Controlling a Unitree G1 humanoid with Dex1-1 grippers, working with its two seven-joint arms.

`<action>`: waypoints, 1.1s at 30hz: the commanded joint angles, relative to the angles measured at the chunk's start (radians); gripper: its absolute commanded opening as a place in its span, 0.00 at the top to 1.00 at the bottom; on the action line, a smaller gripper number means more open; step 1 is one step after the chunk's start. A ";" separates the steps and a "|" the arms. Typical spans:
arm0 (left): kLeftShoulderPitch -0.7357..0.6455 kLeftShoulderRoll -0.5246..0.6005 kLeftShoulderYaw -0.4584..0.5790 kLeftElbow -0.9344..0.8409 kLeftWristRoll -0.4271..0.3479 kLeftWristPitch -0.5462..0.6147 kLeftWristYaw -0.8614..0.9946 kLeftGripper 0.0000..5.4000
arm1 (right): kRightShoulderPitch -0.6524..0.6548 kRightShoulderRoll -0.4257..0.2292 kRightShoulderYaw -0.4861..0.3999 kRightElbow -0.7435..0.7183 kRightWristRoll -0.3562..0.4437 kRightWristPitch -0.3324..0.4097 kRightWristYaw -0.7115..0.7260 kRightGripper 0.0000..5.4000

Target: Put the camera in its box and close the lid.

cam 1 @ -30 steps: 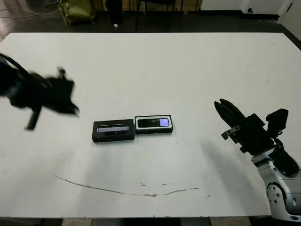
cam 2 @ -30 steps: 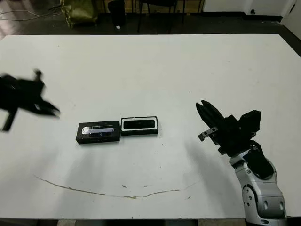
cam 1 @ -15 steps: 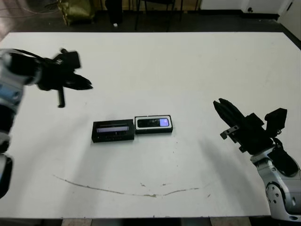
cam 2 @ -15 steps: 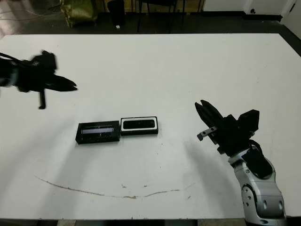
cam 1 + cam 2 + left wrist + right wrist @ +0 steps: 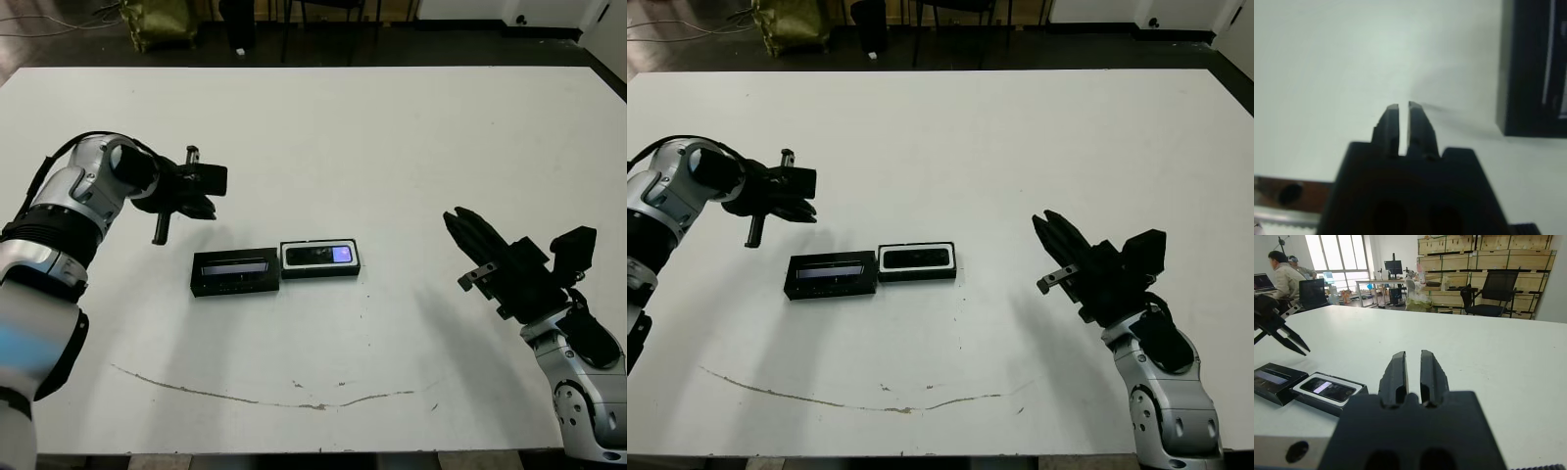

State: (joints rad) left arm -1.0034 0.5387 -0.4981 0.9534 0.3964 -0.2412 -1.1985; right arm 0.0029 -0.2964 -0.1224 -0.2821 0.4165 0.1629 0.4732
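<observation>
The camera (image 5: pixel 320 255) lies in the box (image 5: pixel 320 259), which touches the lid (image 5: pixel 235 273) on the white table (image 5: pixel 392 147). The left gripper (image 5: pixel 201 196) hovers near the lid; the right gripper (image 5: pixel 468 233) is well apart.

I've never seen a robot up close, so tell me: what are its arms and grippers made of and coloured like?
The left arm is rounded silver-grey segments with black joints and a thin black cable looping over it. The right arm is silver-grey too. The left gripper and right gripper are blocky matte black, each with two slim black fingers.
</observation>
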 commanded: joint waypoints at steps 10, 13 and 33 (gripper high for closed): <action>0.084 0.038 0.014 -0.104 -0.049 0.012 -0.207 1.00 | 0.007 -0.002 0.000 0.021 0.000 -0.006 0.011 1.00; 0.141 0.081 0.030 -0.233 -0.084 0.034 -0.258 1.00 | 0.009 -0.001 0.001 0.011 -0.001 0.006 0.001 1.00; 0.326 0.280 0.095 -0.677 -0.188 0.202 -0.346 1.00 | 0.004 -0.010 -0.004 0.011 -0.006 0.000 0.008 1.00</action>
State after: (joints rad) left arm -0.7035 0.8075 -0.4109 0.2713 0.2116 -0.0580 -1.5615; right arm 0.0029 -0.2978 -0.1230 -0.2773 0.4155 0.1603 0.4798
